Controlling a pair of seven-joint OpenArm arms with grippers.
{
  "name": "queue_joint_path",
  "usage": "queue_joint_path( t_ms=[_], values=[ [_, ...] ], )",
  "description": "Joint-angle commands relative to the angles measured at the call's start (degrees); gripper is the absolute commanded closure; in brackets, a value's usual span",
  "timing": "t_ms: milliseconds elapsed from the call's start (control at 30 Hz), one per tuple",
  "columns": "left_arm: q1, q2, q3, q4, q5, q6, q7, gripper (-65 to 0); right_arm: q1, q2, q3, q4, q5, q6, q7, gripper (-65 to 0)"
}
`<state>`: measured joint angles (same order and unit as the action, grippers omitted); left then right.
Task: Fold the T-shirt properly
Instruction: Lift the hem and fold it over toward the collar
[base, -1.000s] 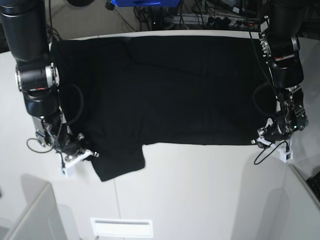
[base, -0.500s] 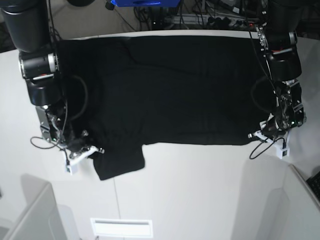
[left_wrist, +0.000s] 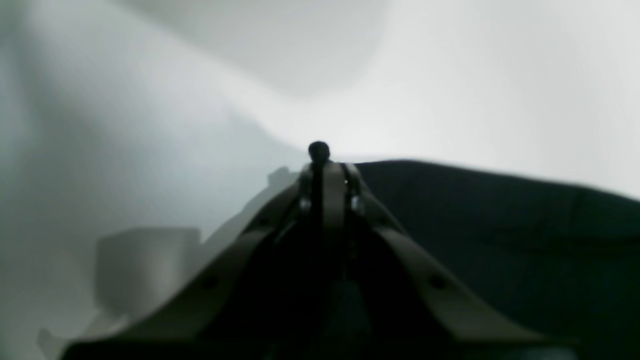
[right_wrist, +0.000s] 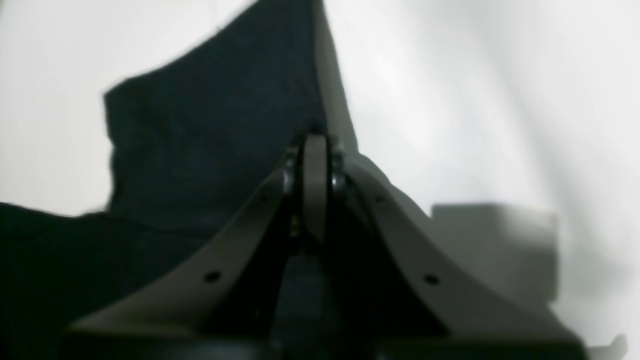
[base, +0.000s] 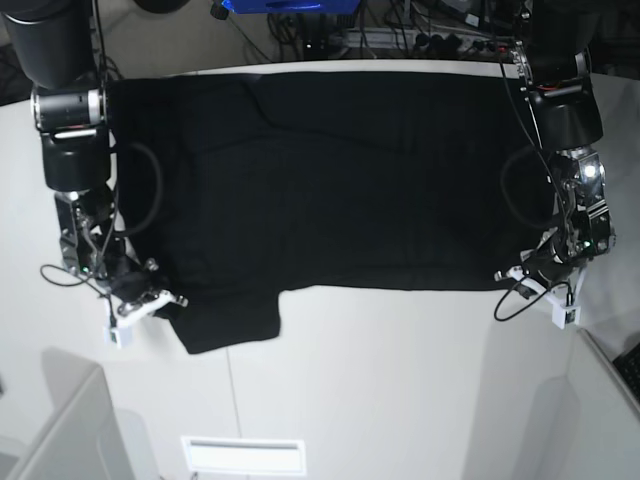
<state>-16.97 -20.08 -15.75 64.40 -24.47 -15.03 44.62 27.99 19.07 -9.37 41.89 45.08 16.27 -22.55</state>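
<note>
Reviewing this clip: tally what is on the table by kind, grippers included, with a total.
Black T-shirt: 1
Grippers: 2, the left gripper shut at the shirt's near corner and the right gripper shut at its sleeve
White table: 1
Total: 4

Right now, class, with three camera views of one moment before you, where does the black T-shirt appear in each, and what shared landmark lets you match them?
Base view: the T-shirt spreads across the table's far half, a sleeve jutting toward the camera at lower left.
Left wrist view: the right half, beside the shut left gripper.
Right wrist view: upper and lower left, the sleeve rising behind the shut right gripper.
Shared landmark: the white table.
</note>
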Motion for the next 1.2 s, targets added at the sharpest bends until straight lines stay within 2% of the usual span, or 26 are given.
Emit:
queue_joint_path(
  t_ms=[0, 200, 333, 600, 700, 800, 1033, 1167],
  values=[
    [-0.8, -0.5, -0.3, 1.5, -0.5, -0.1, 0.8, 0.0, 0.8, 1.0, 0.4, 2.3, 0.9, 0.4, 1.1, 0.0],
    [2.8, -0.2, -3.6, 9.0, -0.5, -0.1, 2.2, 0.0, -1.6, 2.2, 1.0, 7.6, 1.1, 0.4, -1.7, 0.0],
    [5.5, -0.5, -4.6, 11.4, -0.5, -0.1, 2.2, 0.0, -4.7, 2.2, 6.2, 12.0, 0.9, 0.4, -3.7, 0.0],
    [9.8, -0.4, -4.7, 17.0, -0.8, -0.1, 2.3, 0.0, -9.3, 2.2, 11.0, 19.5, 0.9, 0.4, -9.0, 0.0],
    [11.4, -0.6, -6.6, 18.5, -6.2, -0.1, 2.4, 0.0, -10.1, 2.2, 11.8, 21.5, 0.9, 0.4, -10.9, 0.0],
    [12.8, -0.7, -9.4, 19.5, -12.4, -0.1, 6.5, 0.0, -11.8, 2.2, 13.5, 23.3, 0.9, 0.4, -12.0, 0.0],
    [16.8, -0.6, -11.5, 27.1, -13.7, 0.0, 8.3, 0.0, -15.5, 2.2, 14.2, 28.2, 1.0, 0.4, -13.5, 0.0],
    [18.7, -0.7, -13.9, 29.5, -13.8, 0.0, 8.3, 0.0, -17.6, 1.8, 18.9, 31.5, 0.9, 0.4, -16.8, 0.0]
  ],
)
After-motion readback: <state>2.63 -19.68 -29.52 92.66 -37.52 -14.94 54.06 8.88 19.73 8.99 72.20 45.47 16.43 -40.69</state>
